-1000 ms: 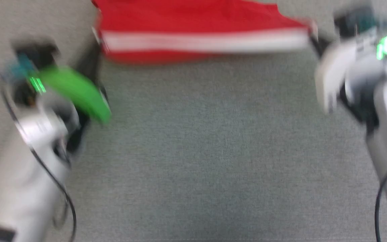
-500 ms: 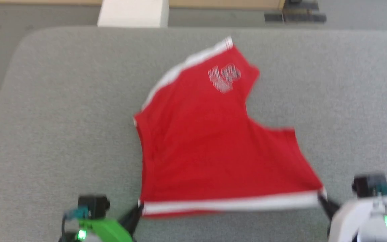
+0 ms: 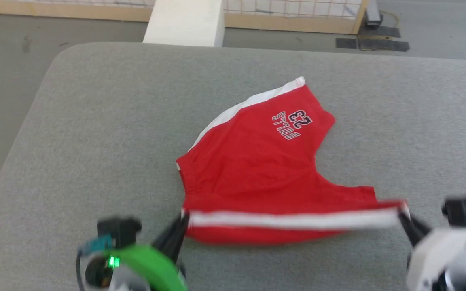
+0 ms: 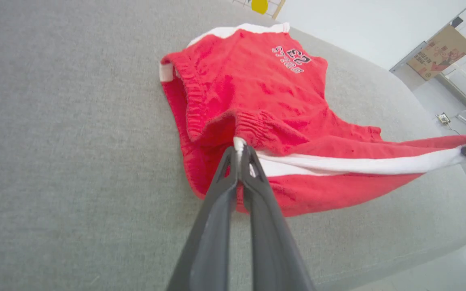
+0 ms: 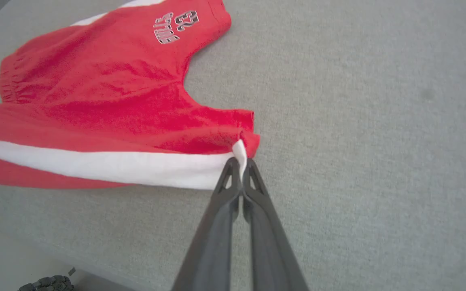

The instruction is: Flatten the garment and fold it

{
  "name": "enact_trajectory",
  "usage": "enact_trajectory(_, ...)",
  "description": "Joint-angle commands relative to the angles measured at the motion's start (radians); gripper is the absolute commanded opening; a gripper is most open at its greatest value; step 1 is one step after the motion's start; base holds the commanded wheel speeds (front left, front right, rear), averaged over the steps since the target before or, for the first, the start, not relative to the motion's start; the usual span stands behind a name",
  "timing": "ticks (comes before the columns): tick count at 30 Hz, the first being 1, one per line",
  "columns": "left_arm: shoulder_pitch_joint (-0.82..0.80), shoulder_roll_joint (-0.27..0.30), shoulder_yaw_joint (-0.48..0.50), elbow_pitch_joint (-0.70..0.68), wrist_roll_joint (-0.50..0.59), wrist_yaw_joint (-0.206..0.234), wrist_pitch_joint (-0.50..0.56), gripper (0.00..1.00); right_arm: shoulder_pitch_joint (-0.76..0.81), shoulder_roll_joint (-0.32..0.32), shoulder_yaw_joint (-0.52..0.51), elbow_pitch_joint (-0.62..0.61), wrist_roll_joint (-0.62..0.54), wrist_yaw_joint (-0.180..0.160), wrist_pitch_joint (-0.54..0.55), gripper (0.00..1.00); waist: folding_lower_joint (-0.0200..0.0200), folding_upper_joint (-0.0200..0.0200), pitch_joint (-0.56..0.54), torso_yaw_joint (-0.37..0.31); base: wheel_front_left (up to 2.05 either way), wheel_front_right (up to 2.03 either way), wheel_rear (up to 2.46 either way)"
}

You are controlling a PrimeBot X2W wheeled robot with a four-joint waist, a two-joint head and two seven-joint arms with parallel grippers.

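Red shorts, the garment (image 3: pixel 265 169), lie on a grey padded table (image 3: pixel 95 121). The left gripper (image 3: pixel 182 216) and right gripper (image 3: pixel 402 210) are each pinched tight on one end of a white band (image 3: pixel 293 220), holding it taut between them, well above the table at its near edge. The far leg, with its "BULLS 23" print (image 3: pixel 293 123), rests on the table. Flattening looks mostly done: the fabric is only slightly wrinkled, with gathers at the waistband, and no fold is made yet.
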Motion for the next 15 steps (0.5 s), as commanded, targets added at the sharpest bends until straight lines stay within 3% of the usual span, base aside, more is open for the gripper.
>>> enact_trajectory(1,-0.057,-0.025,0.012,0.016,0.010,0.011,-0.017,0.00,-0.066,-0.019,0.019,0.010,-0.012,-0.002,-0.018,0.00,0.0001,0.0000,0.019,0.016,0.00,0.00,0.00)
enact_trajectory(6,-0.220,-0.099,0.029,0.126,0.047,0.024,-0.054,0.00,-0.349,-0.095,0.100,0.153,-0.031,-0.002,-0.074,0.00,0.0001,0.0000,0.093,0.045,0.00,0.00,0.00)
enact_trajectory(15,-0.401,-0.192,0.040,0.296,0.090,0.032,-0.127,0.00,-0.746,-0.146,0.189,0.455,-0.082,-0.002,-0.120,0.00,0.0001,0.0000,0.243,0.127,0.00,0.00,0.00)
